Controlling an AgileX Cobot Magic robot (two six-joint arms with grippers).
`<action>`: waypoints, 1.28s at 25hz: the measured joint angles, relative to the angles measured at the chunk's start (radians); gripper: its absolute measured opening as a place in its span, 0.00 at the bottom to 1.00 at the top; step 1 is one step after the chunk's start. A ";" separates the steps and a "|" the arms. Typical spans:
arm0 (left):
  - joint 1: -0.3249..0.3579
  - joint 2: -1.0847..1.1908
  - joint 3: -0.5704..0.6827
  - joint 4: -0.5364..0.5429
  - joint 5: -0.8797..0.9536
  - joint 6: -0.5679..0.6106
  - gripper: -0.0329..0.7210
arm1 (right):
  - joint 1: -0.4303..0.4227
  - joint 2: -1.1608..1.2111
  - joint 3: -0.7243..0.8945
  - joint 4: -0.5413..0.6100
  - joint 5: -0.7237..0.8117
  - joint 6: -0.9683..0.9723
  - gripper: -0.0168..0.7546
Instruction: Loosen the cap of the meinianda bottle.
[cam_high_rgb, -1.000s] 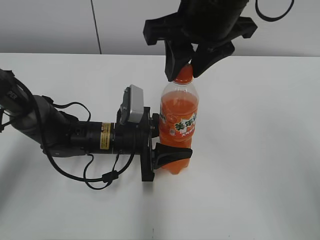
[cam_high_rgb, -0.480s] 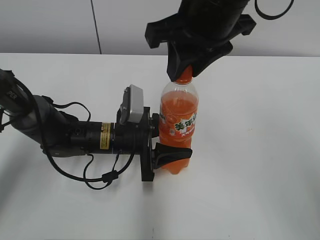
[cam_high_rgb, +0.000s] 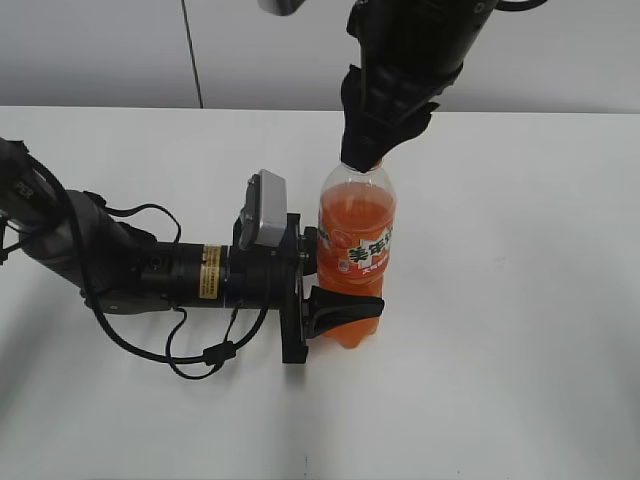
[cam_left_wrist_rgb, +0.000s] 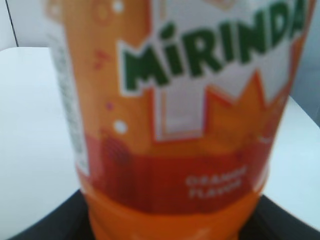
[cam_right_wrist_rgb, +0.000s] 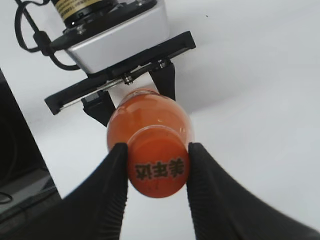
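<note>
Stands upright near the middle of the white tabletop (cam_high_rgb: 520, 330), slightly toward the far edge: the meinianda bottle (cam_high_rgb: 356, 250), clear smooth plastic full of orange drink, wrapped in an orange-white-green label. Clamped low on its body by the left gripper (cam_high_rgb: 335, 285), black jaws pressed against either side, arm lying flat along the table from the left edge. Fills the left wrist view almost wholly, glossy label blurred, green lettering on white.

Pinched from above by the right gripper (cam_right_wrist_rgb: 156, 172): the cap (cam_right_wrist_rgb: 157, 169), round, orange, smooth-topped with printed characters, matte black fingers (cam_right_wrist_rgb: 116, 180) tight against both sides.

Compared with half a second ago, rotated about the bottle's axis: the right gripper's wide black body now turned edge-on in the exterior view, narrower in outline, cap hidden beneath it. Bottle and left arm unchanged in place.
</note>
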 joint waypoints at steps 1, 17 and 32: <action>0.000 0.000 0.000 0.000 0.000 0.000 0.57 | 0.000 0.000 0.000 -0.004 0.000 -0.056 0.37; 0.000 0.000 0.000 0.009 -0.004 0.016 0.57 | 0.000 -0.003 -0.002 0.034 0.011 -1.007 0.37; 0.000 0.000 0.000 -0.002 0.001 0.006 0.57 | 0.000 -0.002 -0.003 0.058 0.007 -0.768 0.62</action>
